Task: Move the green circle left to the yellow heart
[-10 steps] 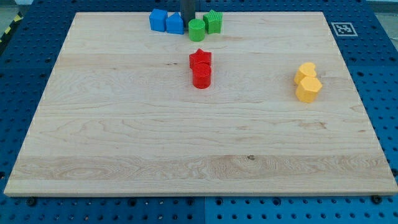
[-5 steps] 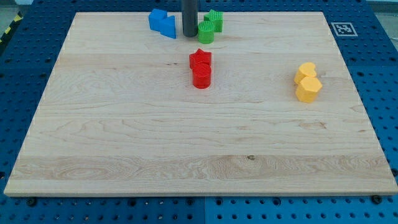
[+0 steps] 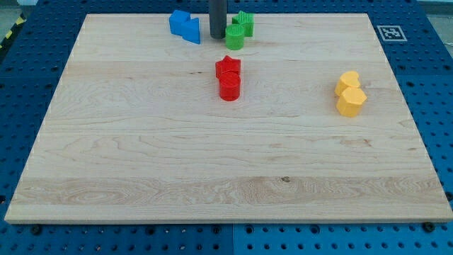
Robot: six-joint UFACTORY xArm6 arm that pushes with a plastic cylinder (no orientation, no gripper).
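My tip (image 3: 218, 37), a bare rod with nothing to grasp, is touching the green circle's (image 3: 234, 37) left; the yellow heart (image 3: 347, 81) is sitting far right, so nearly everything remains.

Red blocks (image 3: 228, 78) obstruct centre; lower board (image 3: 212, 177) open.

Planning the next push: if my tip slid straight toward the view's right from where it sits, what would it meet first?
My tip sits right beside the green circle, on its left, so that block comes first, seemingly at once. The green star lies just behind it, toward the view's top right. Whether tip and circle already touch is unclear.
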